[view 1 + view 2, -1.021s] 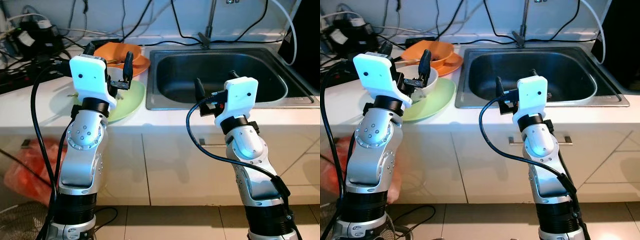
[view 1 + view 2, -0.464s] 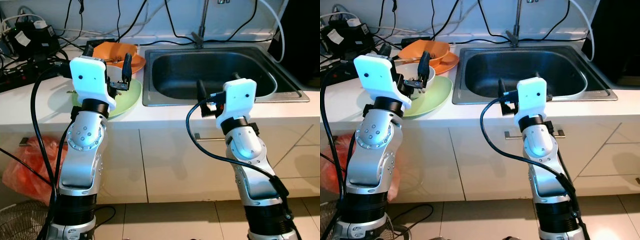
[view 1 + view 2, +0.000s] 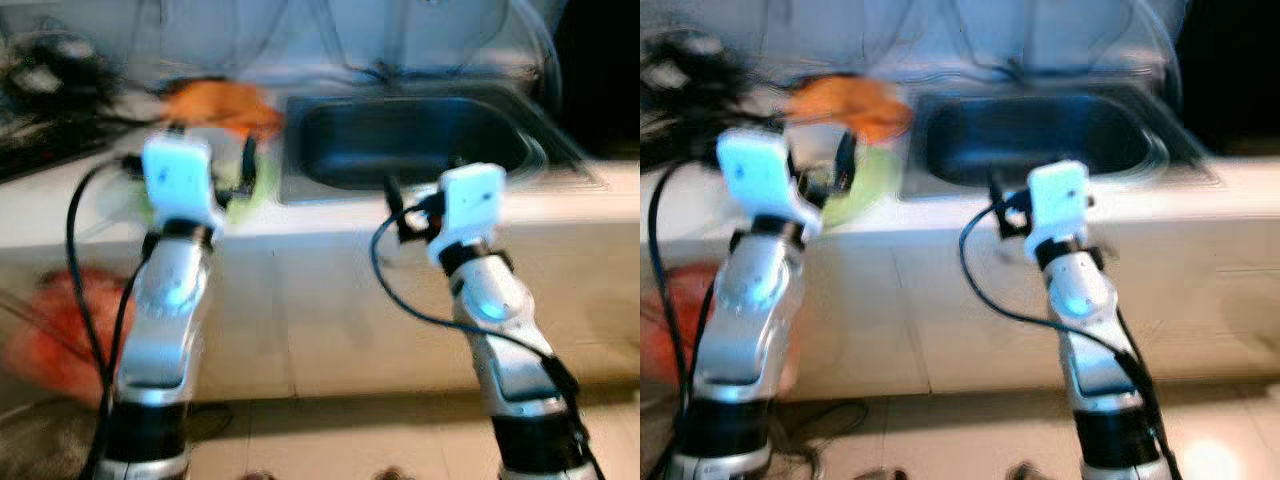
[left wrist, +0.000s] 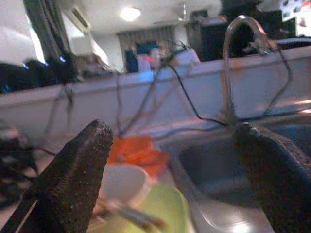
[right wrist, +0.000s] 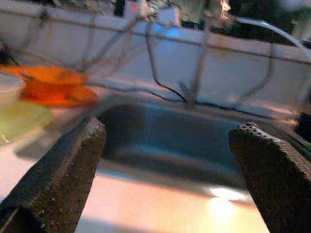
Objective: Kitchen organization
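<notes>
The whole view blurs now as the robot backs off; dishes stay by the sink (image 3: pixel 410 140) on the counter's left. Left gripper (image 4: pixel 170 170) and right gripper (image 5: pixel 165 160) gape empty, nothing picked up yet.

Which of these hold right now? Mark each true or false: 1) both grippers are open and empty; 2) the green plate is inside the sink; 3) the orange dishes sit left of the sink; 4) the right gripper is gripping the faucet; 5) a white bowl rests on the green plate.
1) True: the left gripper and right gripper both have their fingers spread with nothing between them.
2) False: the green plate lies on the counter beside the sink.
3) True: the orange dishes are on the counter to the sink's left.
4) False: the right gripper is short of the counter edge, well clear of the faucet.
5) True: the white bowl sits on the plate.
</notes>
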### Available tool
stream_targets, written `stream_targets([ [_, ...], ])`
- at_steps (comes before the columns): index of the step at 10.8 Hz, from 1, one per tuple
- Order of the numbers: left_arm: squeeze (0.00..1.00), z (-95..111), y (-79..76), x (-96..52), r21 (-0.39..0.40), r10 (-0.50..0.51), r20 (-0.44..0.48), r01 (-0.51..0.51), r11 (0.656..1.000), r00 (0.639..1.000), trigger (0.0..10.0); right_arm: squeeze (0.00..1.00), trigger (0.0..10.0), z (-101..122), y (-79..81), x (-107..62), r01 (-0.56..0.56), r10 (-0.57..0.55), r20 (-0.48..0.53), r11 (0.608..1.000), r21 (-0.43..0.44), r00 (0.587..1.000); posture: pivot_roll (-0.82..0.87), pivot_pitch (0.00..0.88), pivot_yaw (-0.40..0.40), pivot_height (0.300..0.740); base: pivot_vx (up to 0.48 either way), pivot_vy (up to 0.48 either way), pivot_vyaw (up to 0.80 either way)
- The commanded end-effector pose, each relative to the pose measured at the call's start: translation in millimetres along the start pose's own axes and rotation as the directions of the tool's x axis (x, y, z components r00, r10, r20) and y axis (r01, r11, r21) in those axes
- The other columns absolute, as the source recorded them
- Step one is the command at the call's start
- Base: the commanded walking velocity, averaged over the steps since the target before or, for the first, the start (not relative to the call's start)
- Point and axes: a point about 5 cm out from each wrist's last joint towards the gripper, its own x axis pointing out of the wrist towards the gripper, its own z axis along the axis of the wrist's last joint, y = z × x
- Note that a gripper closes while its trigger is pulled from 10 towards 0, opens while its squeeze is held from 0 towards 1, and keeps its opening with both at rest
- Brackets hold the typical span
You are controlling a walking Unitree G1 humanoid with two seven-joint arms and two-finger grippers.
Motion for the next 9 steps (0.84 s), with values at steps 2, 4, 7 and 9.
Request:
stream_targets([
  [2, 0.0, -13, 6.4, -6.0, 0.005, 0.024, -0.048, -0.024, 1.0, 0.999, 10.0, 0.0, 10.0, -3, 7.3, 0.5, -0.049, 0.049, -0.026, 0.999, 0.01, 0.998, 0.01, 0.062, 0.049, 0.74, 0.0, 0.0, 0.0],
  [4, 0.0, -13, 6.9, -6.2, 0.006, 0.031, -0.046, -0.03, 1.0, 0.998, 10.0, 0.0, 10.0, -1, 7.7, -0.2, -0.054, 0.055, -0.017, 0.998, 0.016, 0.998, 0.01, 0.063, 0.05, 0.74, 0.0, 0.0, 0.0],
  [7, 0.0, -27, 12.2, -15.6, 0.028, 0.068, -0.097, -0.065, 0.997, 0.993, 10.0, 0.0, 10.0, -1, 8.1, -4.1, -0.056, 0.056, -0.014, 0.998, 0.023, 0.998, 0.02, 0.081, 0.046, 0.74, 0.0, 0.0, 0.0],
  [9, 0.0, -27, 11.4, -25.8, 0.038, 0.066, -0.108, -0.062, 0.997, 0.992, 10.0, 0.0, 10.0, -5, 13.4, -13.1, -0.07, 0.071, -0.026, 0.997, 0.041, 0.997, 0.03, 0.111, 0.042, 0.74, 0.0, 0.0, 0.0],
])
